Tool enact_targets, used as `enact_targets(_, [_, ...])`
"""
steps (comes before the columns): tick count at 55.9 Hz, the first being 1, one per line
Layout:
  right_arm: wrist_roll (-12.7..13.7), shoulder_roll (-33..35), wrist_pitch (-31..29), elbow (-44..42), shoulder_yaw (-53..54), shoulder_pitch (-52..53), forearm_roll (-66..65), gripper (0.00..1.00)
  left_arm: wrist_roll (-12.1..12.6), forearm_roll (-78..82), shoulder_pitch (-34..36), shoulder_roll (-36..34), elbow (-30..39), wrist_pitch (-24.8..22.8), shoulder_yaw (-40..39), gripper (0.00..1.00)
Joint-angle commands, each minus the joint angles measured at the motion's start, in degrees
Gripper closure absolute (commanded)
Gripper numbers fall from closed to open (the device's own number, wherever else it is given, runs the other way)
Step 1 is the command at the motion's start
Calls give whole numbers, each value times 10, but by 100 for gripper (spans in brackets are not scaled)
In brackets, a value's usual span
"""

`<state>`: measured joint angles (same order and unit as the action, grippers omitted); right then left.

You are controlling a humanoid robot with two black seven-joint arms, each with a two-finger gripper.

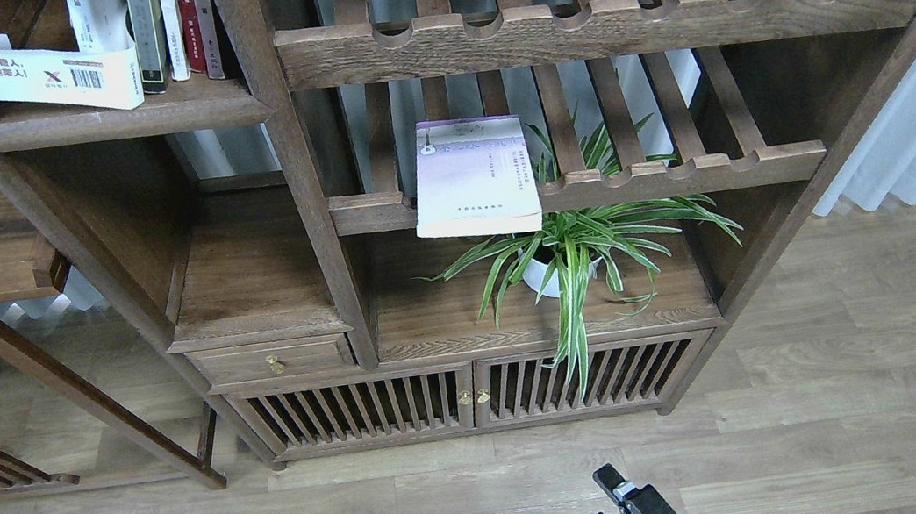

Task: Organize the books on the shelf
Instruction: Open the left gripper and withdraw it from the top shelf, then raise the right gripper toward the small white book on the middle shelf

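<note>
Head view, white book (27, 73): upper left of frame, lying flat on the dark shelf (122, 122), long axis running left-right, barcode end pointing right.
Lavender paperback (474, 177): centre, flat on a slatted rack (677, 173), long axis front-to-back, bottom edge overhanging the rail above the plant (573, 255).
Left arm's upper-left tip: fingers hidden.
Right gripper (610, 507): bottom centre over the floor, fingers apart, empty.
</note>
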<state>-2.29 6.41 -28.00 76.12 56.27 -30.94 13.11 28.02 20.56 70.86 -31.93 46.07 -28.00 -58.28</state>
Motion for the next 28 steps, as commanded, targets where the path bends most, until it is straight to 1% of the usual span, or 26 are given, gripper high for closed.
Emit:
enact_targets(1, [0, 0, 0, 0, 2, 1, 1, 1, 0, -12, -2, -30, 25, 0, -2, 0])
enact_targets(6, [0, 0, 0, 0, 1, 4, 2, 1, 0, -40, -5, -49, 50, 0, -3, 0])
enact_targets(12, [0, 0, 0, 0, -3, 4, 2, 1, 0, -74, -14, -92, 89, 0, -4, 0])
enact_targets(13, [0, -1, 0, 0, -3, 4, 2, 1, 0, -91, -26, -116, 109, 0, -6, 0])
enact_targets(14, [0, -2, 0, -1, -4, 4, 2, 1, 0, -102, -30, -124, 118, 0, -6, 0])
enact_targets(22, [0, -11, 0, -1, -5, 20, 2, 1, 0, -157, -61, -161, 176, 0, -15, 0])
enact_targets(28, [0, -14, 0, -1, -6, 48, 1, 1, 0, -170, -101, -203, 217, 0, -36, 0])
